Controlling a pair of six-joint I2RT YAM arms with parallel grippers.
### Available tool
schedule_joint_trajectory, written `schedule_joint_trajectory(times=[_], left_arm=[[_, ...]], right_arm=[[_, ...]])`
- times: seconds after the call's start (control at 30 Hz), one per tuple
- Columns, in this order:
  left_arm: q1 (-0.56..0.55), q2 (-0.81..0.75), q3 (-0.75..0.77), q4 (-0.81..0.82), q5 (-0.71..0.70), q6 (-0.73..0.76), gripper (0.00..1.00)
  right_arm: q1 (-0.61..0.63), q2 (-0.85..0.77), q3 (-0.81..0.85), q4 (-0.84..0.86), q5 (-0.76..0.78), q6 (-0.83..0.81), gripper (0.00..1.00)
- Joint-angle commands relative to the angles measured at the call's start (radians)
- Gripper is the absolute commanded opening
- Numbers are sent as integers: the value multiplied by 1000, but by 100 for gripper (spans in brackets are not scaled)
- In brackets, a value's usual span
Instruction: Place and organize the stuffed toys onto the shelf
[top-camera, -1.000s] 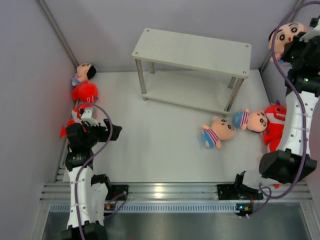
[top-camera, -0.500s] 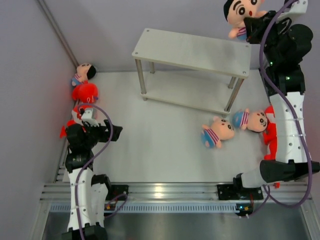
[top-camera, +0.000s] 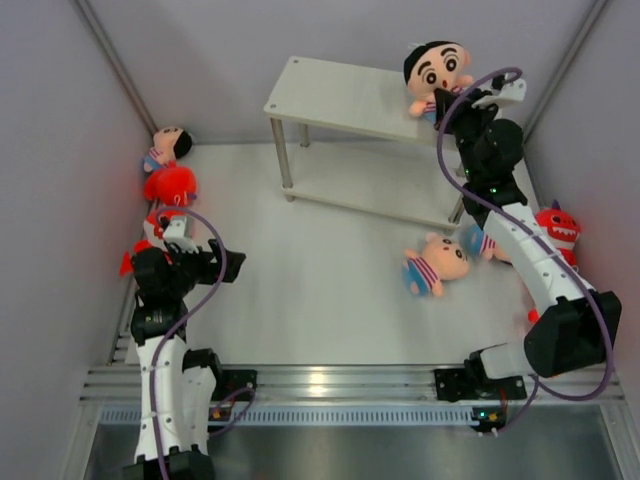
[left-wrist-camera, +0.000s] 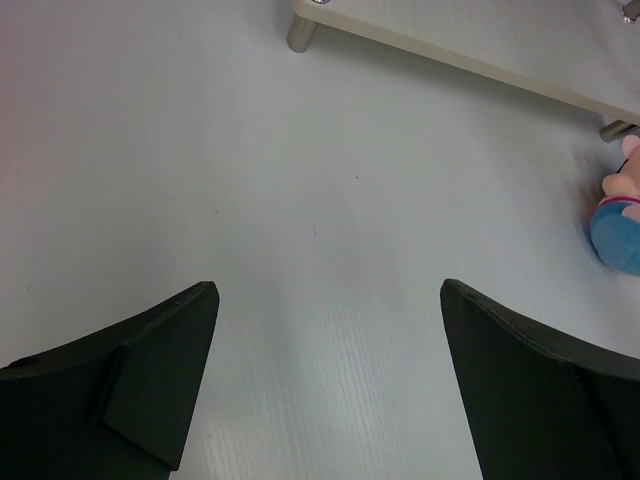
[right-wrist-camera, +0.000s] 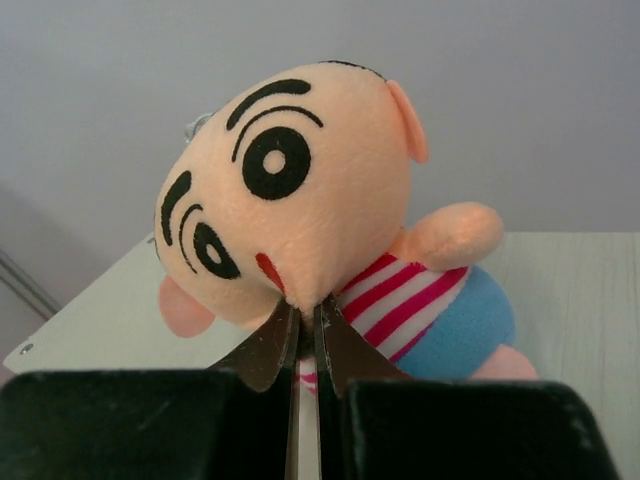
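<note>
My right gripper (top-camera: 447, 98) is shut on a peach doll (top-camera: 436, 72) with black hair, pinching its chin, and holds it over the right part of the shelf's top board (top-camera: 350, 95). In the right wrist view the doll (right-wrist-camera: 320, 200) fills the frame above the gripper (right-wrist-camera: 305, 310), with the shelf board (right-wrist-camera: 570, 290) behind. Two more dolls (top-camera: 433, 266) (top-camera: 492, 241) lie on the floor right of centre. A red shark (top-camera: 556, 228) lies at the right wall. A doll (top-camera: 168, 146) and red sharks (top-camera: 169, 185) lie at the left wall. My left gripper (left-wrist-camera: 330, 300) is open and empty over bare floor.
The shelf's lower board (top-camera: 380, 180) stands on silver legs (top-camera: 284, 160). In the left wrist view a shelf leg (left-wrist-camera: 303, 28) and a doll's blue bottom (left-wrist-camera: 620, 230) show at the edges. Purple walls close in both sides.
My right arm has swung the doll leftward from the back right corner to just above the shelf's top board. The left arm has not moved.
</note>
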Motion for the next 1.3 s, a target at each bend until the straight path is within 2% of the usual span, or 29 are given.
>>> schedule_joint_trajectory(times=[0.0, 0.2, 0.4, 0.6, 0.73, 1.07, 1.13, 1.2, 1.27], left_arm=[[-5, -15, 0, 52, 25, 20, 98], [-6, -18, -1, 52, 33, 22, 98], [-6, -20, 0, 52, 33, 22, 99], [-6, -21, -1, 52, 37, 23, 98], [-6, -23, -1, 52, 42, 25, 99], [-11, -24, 0, 52, 46, 26, 98], [-11, -24, -1, 54, 48, 26, 99], [-12, -23, 0, 52, 45, 26, 99], [-14, -24, 0, 52, 40, 26, 99]], right_arm=[[8, -72, -98, 324, -23, -59, 0], [8, -146, -284, 417, 4, -56, 0], [6, -187, -278, 297, 55, -65, 0], [6, -209, -292, 346, -5, -68, 0], [5, -192, -388, 493, -35, -33, 0], [-3, -224, -496, 499, 1, 1, 0], [-18, -215, -464, 493, -17, 19, 0], [-28, -195, -380, 336, 6, 51, 0], [-28, -154, -132, 74, 78, 68, 0]])
